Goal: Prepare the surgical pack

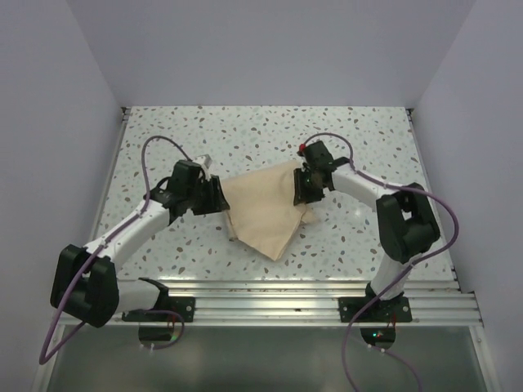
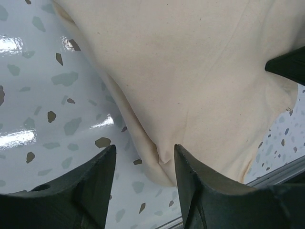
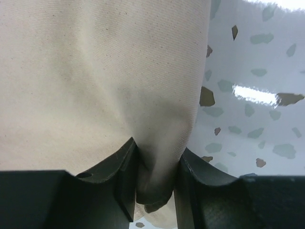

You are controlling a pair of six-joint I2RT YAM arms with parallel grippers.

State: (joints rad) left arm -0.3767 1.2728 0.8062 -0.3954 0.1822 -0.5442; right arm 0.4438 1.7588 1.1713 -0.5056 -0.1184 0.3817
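Found the beige cloth sheet (image 1: 263,214) lying rumpled near the middle of the speckled table (image 1: 204,139), tapering to a point toward 6 o'clock. Saw the right gripper (image 1: 307,193) at the sheet's 2 o'clock corner, partly open around a bunched fold of it. Saw the left gripper (image 1: 216,198) at the 9 o'clock edge, fingers spread, the sheet's rim lying loose below them.

Lab test cell; white walls (image 1: 270,49), speckled tabletop (image 1: 245,131), aluminium rail (image 1: 270,298)
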